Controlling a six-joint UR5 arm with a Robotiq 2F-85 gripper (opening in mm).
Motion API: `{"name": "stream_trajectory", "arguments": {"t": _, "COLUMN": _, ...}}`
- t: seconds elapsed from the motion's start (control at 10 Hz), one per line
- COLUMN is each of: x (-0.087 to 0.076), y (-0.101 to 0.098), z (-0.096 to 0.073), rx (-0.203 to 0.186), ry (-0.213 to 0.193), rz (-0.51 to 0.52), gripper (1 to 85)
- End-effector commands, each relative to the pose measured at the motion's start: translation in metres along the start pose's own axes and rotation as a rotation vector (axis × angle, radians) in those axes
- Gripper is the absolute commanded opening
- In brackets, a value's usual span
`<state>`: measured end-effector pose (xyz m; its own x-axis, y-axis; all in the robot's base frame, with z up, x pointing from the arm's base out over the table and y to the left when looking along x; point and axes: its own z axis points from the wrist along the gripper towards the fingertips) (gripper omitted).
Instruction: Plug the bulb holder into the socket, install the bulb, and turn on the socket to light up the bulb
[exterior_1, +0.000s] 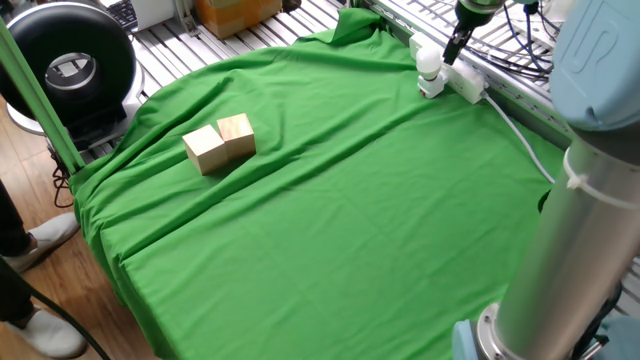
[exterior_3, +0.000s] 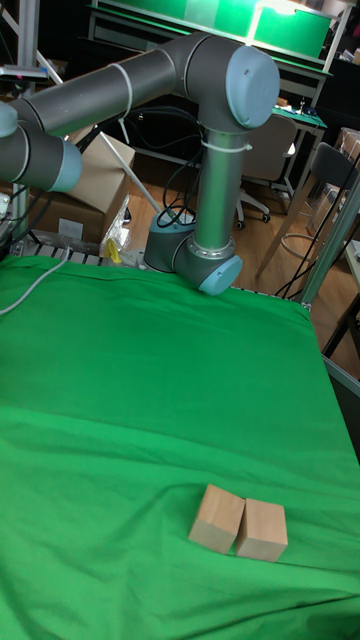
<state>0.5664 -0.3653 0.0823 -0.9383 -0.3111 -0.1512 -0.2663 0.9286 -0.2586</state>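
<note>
In the fixed view, nearest the camera, the thick grey column of the robot arm (exterior_1: 560, 250) rises at the right edge, its pale blue-grey joint cap filling the upper right corner. A wrinkled green cloth (exterior_1: 330, 230) covers the table across the middle of the picture. On its left part sit two small pale wooden blocks (exterior_1: 220, 143), side by side and touching — well apart from everything else on the cloth.

Farther back, at the far right edge of the cloth, lies the long white rectangular power strip, the socket (exterior_1: 462, 80), with its white cable (exterior_1: 520, 135) trailing toward the near right over the green cloth. At the strip's left end the small white bulb holder (exterior_1: 431, 86) sits in the socket, and the small white bulb with its rounded frosted dome (exterior_1: 429, 65) stands upright on top of it. The bulb does not look lit.

Just beside the bulb, above the strip, the dark two-finger gripper (exterior_1: 455, 45) points down at the socket — its tip is a little way above the strip's top, and it is too small here to tell whether the fingers are apart or together.

The tall fixed view shows the arm's base (exterior_3: 200, 262) beyond the cloth and the same two blocks (exterior_3: 238, 522) near the front; the gripper is out of that picture.
</note>
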Motion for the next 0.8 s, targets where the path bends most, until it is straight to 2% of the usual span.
{"name": "stream_trajectory", "arguments": {"t": 0.0, "x": -0.001, "y": 0.002, "z": -0.010, "rx": 0.006, "ry": -0.003, "rz": 0.006, "gripper": 64.0}}
{"name": "stream_trajectory", "arguments": {"t": 0.4, "x": 0.007, "y": 0.001, "z": -0.012, "rx": 0.012, "ry": 0.021, "rz": -0.003, "gripper": 63.7}}
{"name": "stream_trajectory", "arguments": {"t": 0.7, "x": 0.010, "y": 0.001, "z": -0.014, "rx": 0.009, "ry": 0.023, "rz": -0.001, "gripper": 63.0}}
